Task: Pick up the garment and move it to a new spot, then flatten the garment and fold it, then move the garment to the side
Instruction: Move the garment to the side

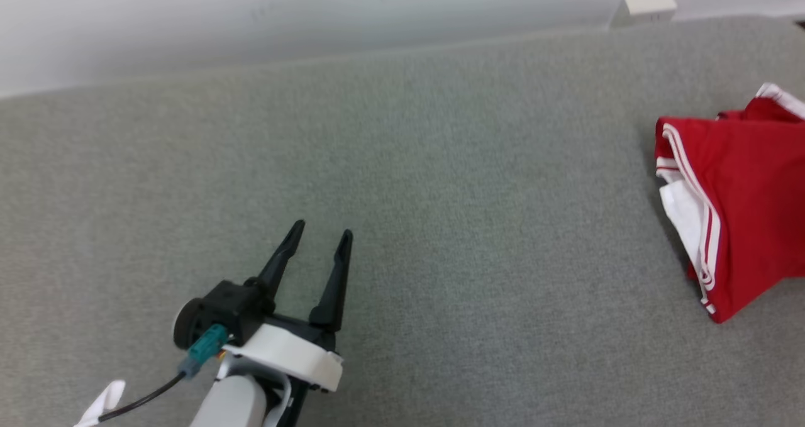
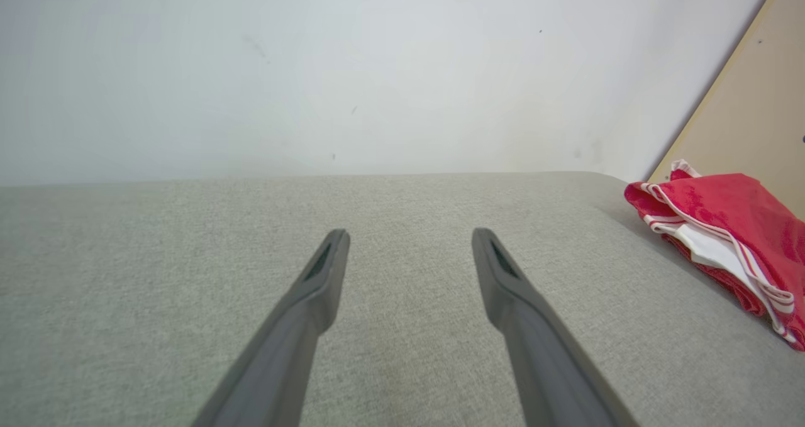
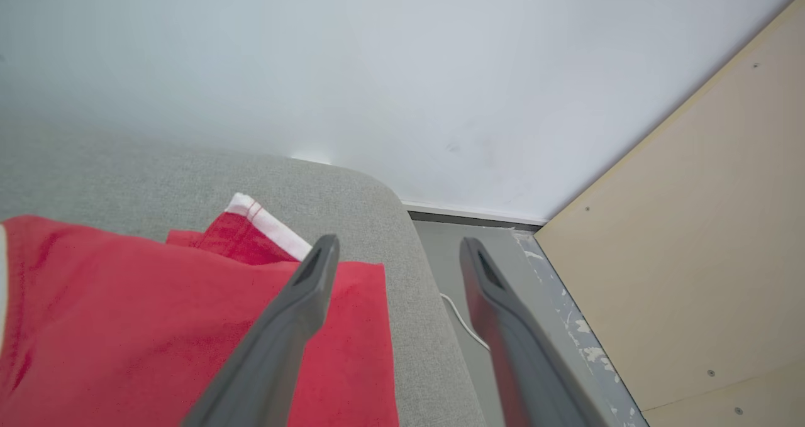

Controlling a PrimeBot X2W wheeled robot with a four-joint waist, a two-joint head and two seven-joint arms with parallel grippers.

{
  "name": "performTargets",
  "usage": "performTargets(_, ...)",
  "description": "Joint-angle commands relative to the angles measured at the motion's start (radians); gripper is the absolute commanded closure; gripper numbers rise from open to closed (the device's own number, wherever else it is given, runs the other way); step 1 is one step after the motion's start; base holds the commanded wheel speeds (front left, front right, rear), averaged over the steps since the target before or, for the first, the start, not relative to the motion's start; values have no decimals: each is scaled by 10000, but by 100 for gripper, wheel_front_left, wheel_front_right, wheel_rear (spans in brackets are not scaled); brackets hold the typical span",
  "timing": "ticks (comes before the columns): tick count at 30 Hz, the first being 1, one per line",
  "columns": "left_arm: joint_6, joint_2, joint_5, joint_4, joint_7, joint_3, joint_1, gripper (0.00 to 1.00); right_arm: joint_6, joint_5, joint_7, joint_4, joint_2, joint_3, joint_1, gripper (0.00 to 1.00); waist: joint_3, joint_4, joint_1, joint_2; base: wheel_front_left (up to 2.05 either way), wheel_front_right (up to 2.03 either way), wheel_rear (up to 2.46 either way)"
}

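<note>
Left gripper (image 1: 322,229): near left, over the grey padded surface (image 1: 440,163). Jaws spread wide, empty. Red garment (image 1: 736,213), white trim: lies bundled at the surface's right edge. Right gripper (image 3: 397,243): above the garment's far corner, jaws wide apart, gripping nothing.

We see our left gripper (image 1: 322,229) as two long, black, tapering fingers (image 1: 336,276) on a black block (image 1: 236,307) with a round knob (image 1: 185,326) at its side. Behind it come a white rounded collar (image 1: 289,354) and a pale grey forearm (image 1: 229,405). A teal plug (image 1: 206,345) meets a black cable (image 1: 141,397) tagged with a white strip (image 1: 104,402). Our right gripper (image 3: 399,243) shows dark grey fingers, each slotted near its tip.
</note>
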Motion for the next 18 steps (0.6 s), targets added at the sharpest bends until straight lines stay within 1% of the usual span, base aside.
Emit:
performTargets(1, 44, -10, -75, -6, 7, 144, 237, 0, -9, 22, -264, -136, 209, 114, 22, 0, -715, 185, -1, 0, 0, 0, 0)
performTargets(2, 68, -26, -132, -23, 6, 244, 331, 0, -9, 89, -423, -343, 313, 241, 98, 0, -926, 229, -1, 0, 0, 0, 0)
performTargets(6, 83, -63, -262, -107, 7, 710, 772, 0, -10, 435, -985, -1306, 397, 707, 638, 0, -1861, 441, -1, 0, 0, 0, 0)
performTargets(9, 76, -38, -272, -194, 6, 1098, 1174, 0, -10, 924, -1292, -2482, 518, 1036, 1340, 0, -2531, 585, -1, 0, 0, 0, 0)
performTargets(11, 61, -30, -308, -260, 7, 1364, 1423, 0, -10, 1226, -1400, -3324, 415, 1074, 1910, 0, -2876, 672, -1, 0, 0, 0, 0)
performTargets(14, 49, 6, -312, -447, 7, 1786, 1625, 0, -12, 1608, -1454, -4560, 334, 857, 2862, 0, -3101, 770, -1, 0, 0, 0, 0)
performTargets(16, 30, 3, -312, -495, 7, 1956, 1769, 0, -12, 1704, -1482, -5297, 441, 573, 3567, 0, -3180, 821, -1, 0, 0, 0, 0)
performTargets(18, 51, -13, -327, -552, 6, 2170, 1874, 0, -12, 1690, -1510, -6088, 680, 191, 4312, 0, -3238, 849, -1, 0, 0, 0, 0)
